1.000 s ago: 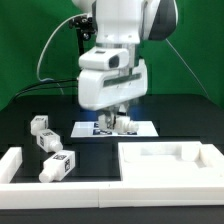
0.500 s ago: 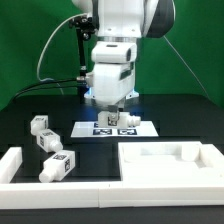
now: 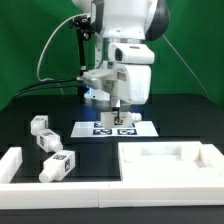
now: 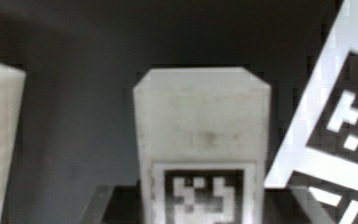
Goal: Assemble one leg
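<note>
Leg (image 4: 202,115): pinched between fingers of gripper (image 3: 114,110), mid-bench over marker board (image 3: 146,129). Risk: hold looks shallow, so slip or twist, then drop.

The exterior view stands off the near edge of the bench (image 3: 100,147), a little above it, and faces straight across toward the far edge and the green backdrop (image 3: 30,60); it sits far enough back to take in the bench from near edge to far edge, though the arm's top is cut off; the wrist view rides on the arm and looks along the gripper (image 3: 117,116) from very close, its picture's lower middle filled by the leg (image 4: 201,130); both views share a slice of the marker board (image 3: 142,129) lying mid-bench.
</note>
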Motion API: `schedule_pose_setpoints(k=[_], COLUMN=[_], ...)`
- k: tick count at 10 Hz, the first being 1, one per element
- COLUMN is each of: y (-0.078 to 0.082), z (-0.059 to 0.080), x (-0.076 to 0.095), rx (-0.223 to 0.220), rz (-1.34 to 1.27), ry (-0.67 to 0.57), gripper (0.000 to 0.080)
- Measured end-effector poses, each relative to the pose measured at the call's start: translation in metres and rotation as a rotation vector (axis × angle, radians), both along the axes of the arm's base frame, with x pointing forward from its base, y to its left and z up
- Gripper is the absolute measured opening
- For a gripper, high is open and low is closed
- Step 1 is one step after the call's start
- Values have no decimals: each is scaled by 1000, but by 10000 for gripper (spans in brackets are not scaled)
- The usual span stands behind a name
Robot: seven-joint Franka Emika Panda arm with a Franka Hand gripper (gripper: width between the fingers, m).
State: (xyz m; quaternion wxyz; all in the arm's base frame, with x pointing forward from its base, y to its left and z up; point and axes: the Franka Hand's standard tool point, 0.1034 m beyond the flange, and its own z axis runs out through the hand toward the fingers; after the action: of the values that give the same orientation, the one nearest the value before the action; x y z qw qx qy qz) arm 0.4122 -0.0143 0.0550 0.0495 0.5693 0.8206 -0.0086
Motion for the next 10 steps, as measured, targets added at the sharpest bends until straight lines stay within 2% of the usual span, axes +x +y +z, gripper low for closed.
schedule_pose_setpoints(k=[2, 6, 10], y=[-1, 22, 19], z=[-1, -10, -11], x=[-1, -18, -19], rx=[-16, -51, -58], rz=[106, 636, 664], ry=[9, 12, 20], gripper=[281, 281, 281])
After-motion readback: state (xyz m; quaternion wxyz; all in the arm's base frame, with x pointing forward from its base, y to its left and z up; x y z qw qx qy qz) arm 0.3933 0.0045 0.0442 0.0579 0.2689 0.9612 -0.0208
